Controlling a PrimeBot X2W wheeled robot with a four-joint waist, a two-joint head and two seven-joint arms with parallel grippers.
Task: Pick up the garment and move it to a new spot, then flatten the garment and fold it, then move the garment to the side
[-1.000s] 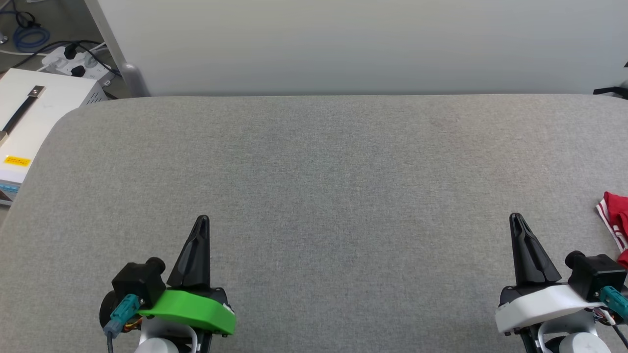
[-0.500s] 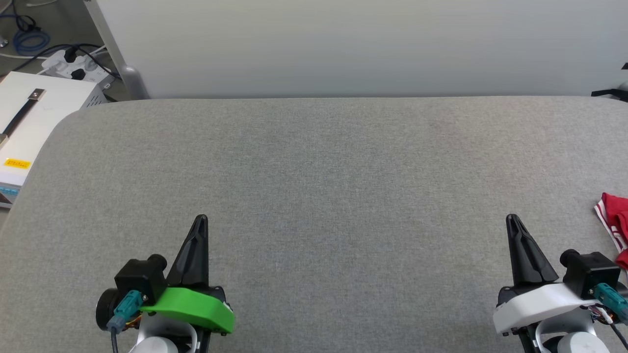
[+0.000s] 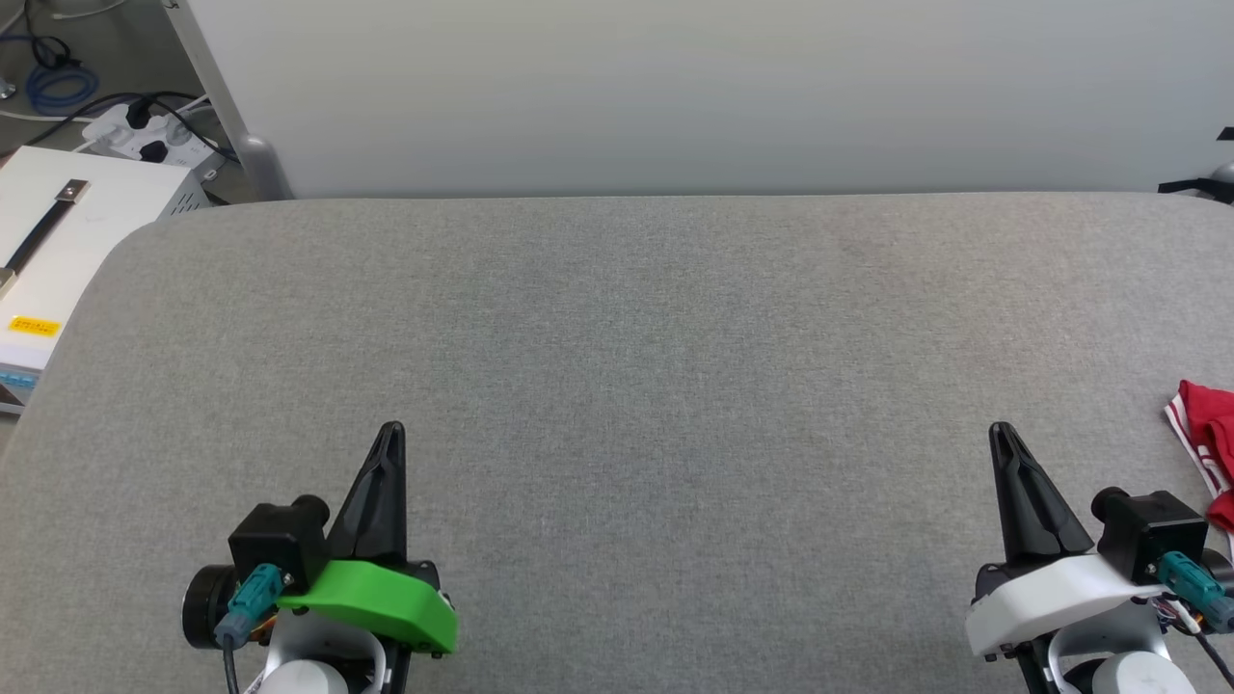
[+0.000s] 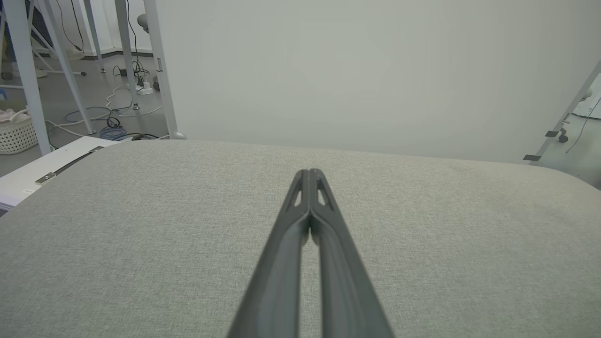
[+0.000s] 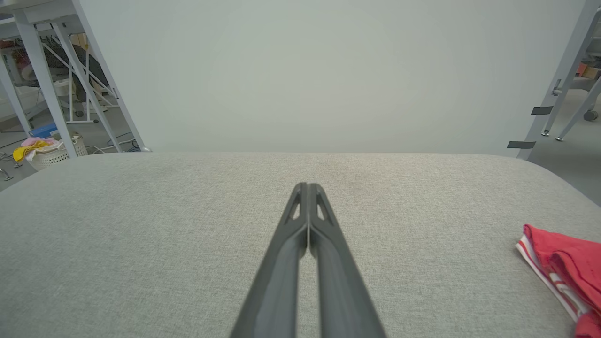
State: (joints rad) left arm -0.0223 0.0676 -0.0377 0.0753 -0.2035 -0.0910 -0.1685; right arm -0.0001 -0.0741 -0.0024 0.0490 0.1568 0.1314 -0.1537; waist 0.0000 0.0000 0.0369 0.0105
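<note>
The garment [image 3: 1210,434] lies to the right of my right gripper [image 3: 999,431], near its fingertips but apart; its long axis cannot be told. Right arm is nearer. Right gripper and left gripper [image 3: 390,431]: fingers together, empty.

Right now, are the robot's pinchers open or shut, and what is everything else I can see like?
left gripper, shut, holding nothing.
right gripper, shut, holding nothing.
red garment, folded, lying on the right side of the grey padded table, untouched, partly cut off by the picture.
power strip, plugs in it.
laundry basket, clothes heaped in it.
</note>
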